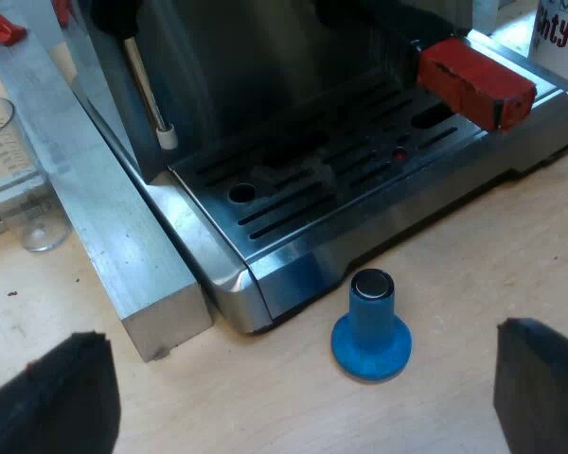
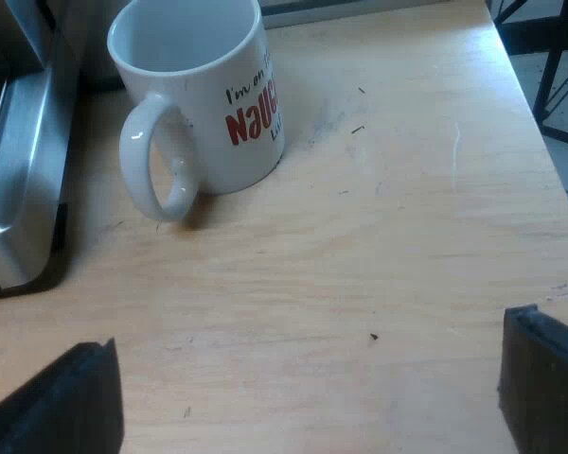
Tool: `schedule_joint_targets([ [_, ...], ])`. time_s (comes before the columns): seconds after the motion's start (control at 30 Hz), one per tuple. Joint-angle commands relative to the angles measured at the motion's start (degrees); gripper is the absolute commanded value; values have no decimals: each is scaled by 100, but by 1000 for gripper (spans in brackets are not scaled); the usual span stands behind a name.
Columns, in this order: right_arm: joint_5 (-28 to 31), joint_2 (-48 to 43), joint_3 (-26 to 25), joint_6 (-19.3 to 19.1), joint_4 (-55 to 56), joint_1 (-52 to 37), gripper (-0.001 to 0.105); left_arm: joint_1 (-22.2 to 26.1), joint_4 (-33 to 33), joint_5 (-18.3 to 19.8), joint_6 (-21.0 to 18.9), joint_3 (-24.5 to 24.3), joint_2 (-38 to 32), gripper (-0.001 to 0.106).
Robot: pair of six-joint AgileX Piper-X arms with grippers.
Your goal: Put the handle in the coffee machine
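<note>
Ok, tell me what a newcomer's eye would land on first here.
The red handle end stands out most, jutting over the drip tray at the front of the espresso machine. Next comes the blue tamper, upright on the wooden table just before the tray. A white mug with red lettering stands on the table beside the machine.

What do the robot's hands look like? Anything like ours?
Not much like ours. The left gripper and the right gripper look alike. Each has just two fingers, which are blocky black pieces with squared edges and a matt, slightly rough surface. No markings show on them.
</note>
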Motion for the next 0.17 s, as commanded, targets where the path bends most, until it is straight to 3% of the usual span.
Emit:
schedule_joint_targets([
  [0.03, 33, -250, -26, -42, -70, -39, 81, -18, -118, 12, -27, 2, -798, 82],
  [0.17, 33, -250, -26, -42, -70, -39, 81, -18, -118, 12, -27, 2, -798, 82],
])
